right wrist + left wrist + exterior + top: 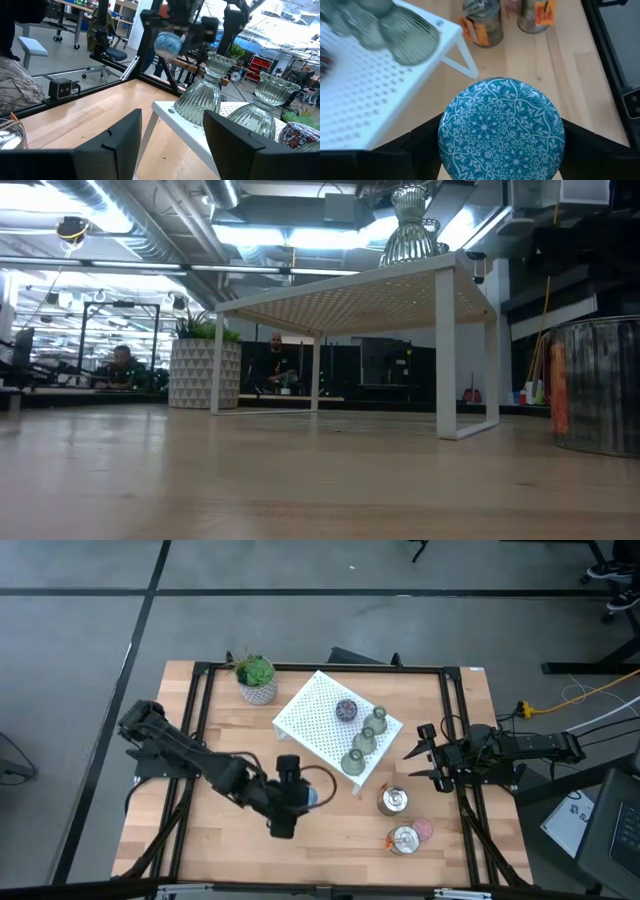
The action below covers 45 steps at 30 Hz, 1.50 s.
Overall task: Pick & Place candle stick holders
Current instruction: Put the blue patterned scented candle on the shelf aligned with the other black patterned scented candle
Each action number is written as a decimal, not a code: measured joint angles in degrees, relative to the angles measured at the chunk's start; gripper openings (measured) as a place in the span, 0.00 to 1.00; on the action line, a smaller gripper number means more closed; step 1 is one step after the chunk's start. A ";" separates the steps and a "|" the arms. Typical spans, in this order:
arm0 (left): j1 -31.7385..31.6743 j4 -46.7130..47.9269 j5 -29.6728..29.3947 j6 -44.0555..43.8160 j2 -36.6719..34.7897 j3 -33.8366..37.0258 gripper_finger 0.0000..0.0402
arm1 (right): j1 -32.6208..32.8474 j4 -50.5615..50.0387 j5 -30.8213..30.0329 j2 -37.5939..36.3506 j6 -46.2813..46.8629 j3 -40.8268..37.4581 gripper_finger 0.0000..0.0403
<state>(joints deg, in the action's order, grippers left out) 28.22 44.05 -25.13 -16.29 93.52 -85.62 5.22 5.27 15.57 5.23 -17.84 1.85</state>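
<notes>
I hold the blue holder in my left gripper, with four holders already up on the white stand.

From above, my left gripper [300,795] sits near the table's front middle, closed around the blue holder [311,797]. Three green holders [353,762] and the purple holder [346,709] stand on the white stand [310,720]. Two silver holders [392,801] and the pink holder [423,829] wait on the table to the right. My right gripper [424,752] hangs open just right of the stand. The low view shows a green holder [408,228] at the stand's edge. My left wrist view shows the patterned blue holder [501,128] gripped between both fingers. I judge roughly half done.
</notes>
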 joint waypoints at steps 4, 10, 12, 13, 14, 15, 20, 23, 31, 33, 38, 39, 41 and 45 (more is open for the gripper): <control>-1.63 0.02 -1.09 3.50 -2.05 0.00 0.73 | 0.01 -0.01 0.00 0.00 -0.01 0.00 0.53; -4.39 0.00 -1.52 7.38 -4.99 0.00 0.73 | 0.01 0.01 0.00 0.00 0.00 0.00 0.53; -5.22 0.03 -1.58 8.55 -5.75 0.00 0.73 | -0.01 -0.01 -0.01 0.00 -0.01 0.00 0.53; -5.52 0.05 -1.78 9.02 -6.08 0.00 0.73 | 0.02 0.01 0.00 0.00 -0.01 0.00 0.53; -5.82 0.02 -2.03 9.52 -6.41 0.00 0.73 | -0.01 0.01 0.00 0.00 -0.01 0.00 0.53; -6.08 0.05 -2.25 10.10 -6.69 0.00 0.73 | 0.00 0.01 0.00 0.00 -0.01 0.00 0.53; -7.34 0.31 -2.42 12.69 -7.86 0.00 0.73 | 0.00 -0.01 0.00 0.00 -0.01 0.00 0.53; -8.52 0.32 -2.83 14.91 -8.53 0.00 0.73 | 0.00 -0.02 0.00 0.00 -0.01 0.00 0.53; -15.97 0.10 -0.95 18.57 -8.55 -0.02 0.73 | 0.01 -0.02 0.00 0.00 -0.01 0.00 0.53; -17.69 0.00 0.59 18.55 -8.55 -0.02 0.73 | -0.01 -0.02 0.00 0.00 0.02 0.00 0.53; -21.07 -3.42 4.79 19.55 -8.53 -0.02 0.73 | -0.01 -0.02 0.00 0.00 -0.01 0.00 0.53; -21.70 -4.46 6.14 19.94 -8.53 -0.02 0.73 | 0.01 -0.02 0.00 0.00 -0.01 0.00 0.53; -22.88 -6.72 7.43 20.53 -8.50 -0.02 0.73 | -0.01 -0.02 0.00 0.00 0.02 0.00 0.53; -25.35 -10.60 7.78 20.65 -7.64 -0.09 0.73 | 0.01 -0.02 -0.01 -0.01 0.00 0.00 0.53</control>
<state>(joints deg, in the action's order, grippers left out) 2.87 33.45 -17.35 4.36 85.88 -85.72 5.23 5.26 15.57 5.23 -17.84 1.85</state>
